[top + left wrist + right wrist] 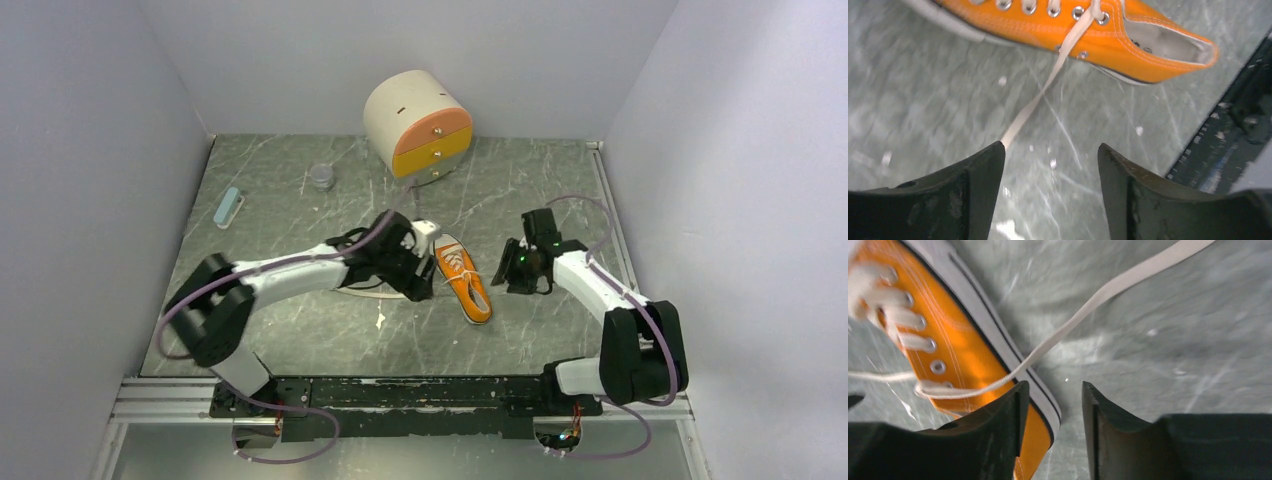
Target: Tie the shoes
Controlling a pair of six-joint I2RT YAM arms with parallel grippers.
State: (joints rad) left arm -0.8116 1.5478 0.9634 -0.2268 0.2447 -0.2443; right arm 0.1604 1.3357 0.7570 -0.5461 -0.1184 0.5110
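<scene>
The shoe [462,277], an orange canvas sneaker with a white sole, lies mid-table with its heel toward the near edge. My left gripper [418,268] sits just left of it, my right gripper [512,268] just right of it. In the left wrist view the shoe [1088,37] fills the top; a white lace [1040,95] runs from an eyelet down to the tip of one finger, and the left gripper [1050,146] is open, with bare table between its jaws. In the right wrist view the right gripper [1053,385] is open beside the shoe's sole [958,345]; a lace [1098,297] crosses above, free.
A cream cylindrical drawer unit [417,125] with pink and orange fronts stands at the back. A small grey round object [321,176] and a light blue bar [229,207] lie at the back left. White walls close in the left, right and back of the table.
</scene>
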